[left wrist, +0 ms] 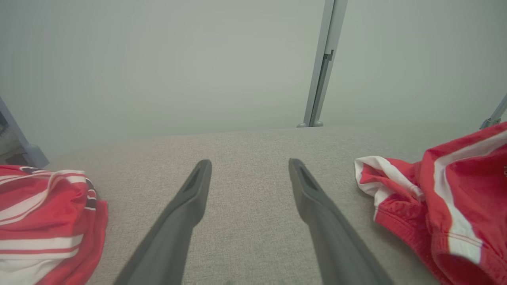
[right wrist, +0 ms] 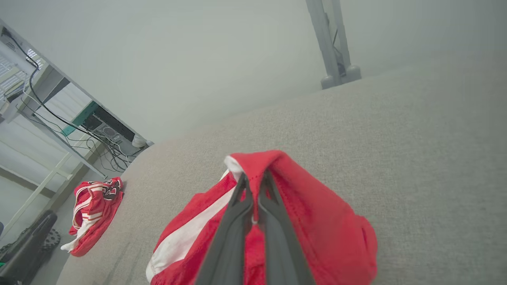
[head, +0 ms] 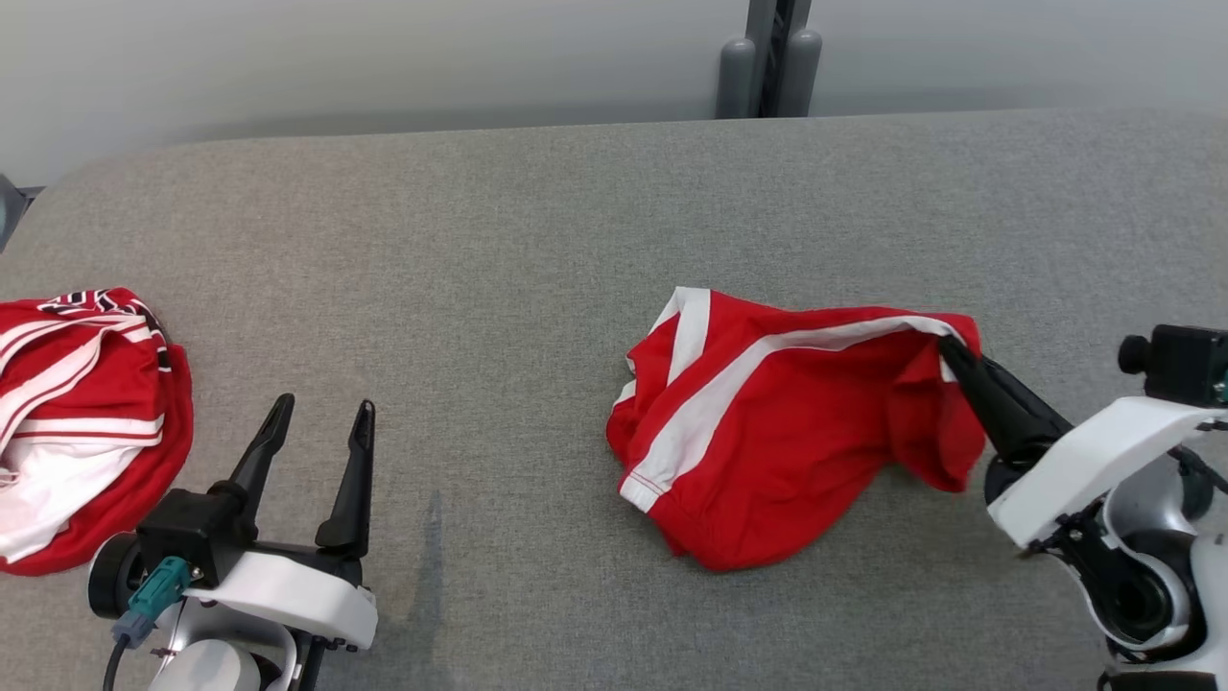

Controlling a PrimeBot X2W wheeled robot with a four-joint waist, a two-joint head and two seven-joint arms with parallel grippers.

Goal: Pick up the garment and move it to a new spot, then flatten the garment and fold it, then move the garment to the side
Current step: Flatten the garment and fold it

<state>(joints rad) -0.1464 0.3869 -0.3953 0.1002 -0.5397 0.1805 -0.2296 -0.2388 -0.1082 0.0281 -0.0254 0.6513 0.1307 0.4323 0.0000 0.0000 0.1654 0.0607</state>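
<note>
The step in hand looks like the flattening: the right gripper (head: 948, 347) has the red garment (head: 767, 432) by its right-hand edge, at the white band near the top corner. To do it well, I would pull that edge outward until the cloth spreads over the grey table (head: 537, 221) before letting go of it, since releasing early would leave it bunched. The pinch sits close to the hem, so a jerk could pull the cloth out.

The right jaws are closed tight on that edge, with cloth draped over both tips. The left gripper (head: 324, 405) hovers above bare table at the near left, its 2 fingers spread wide, holding and touching nothing. The garment lies crumpled right of centre, well apart from a second red-and-white garment (head: 86, 413) at the far left.
</note>
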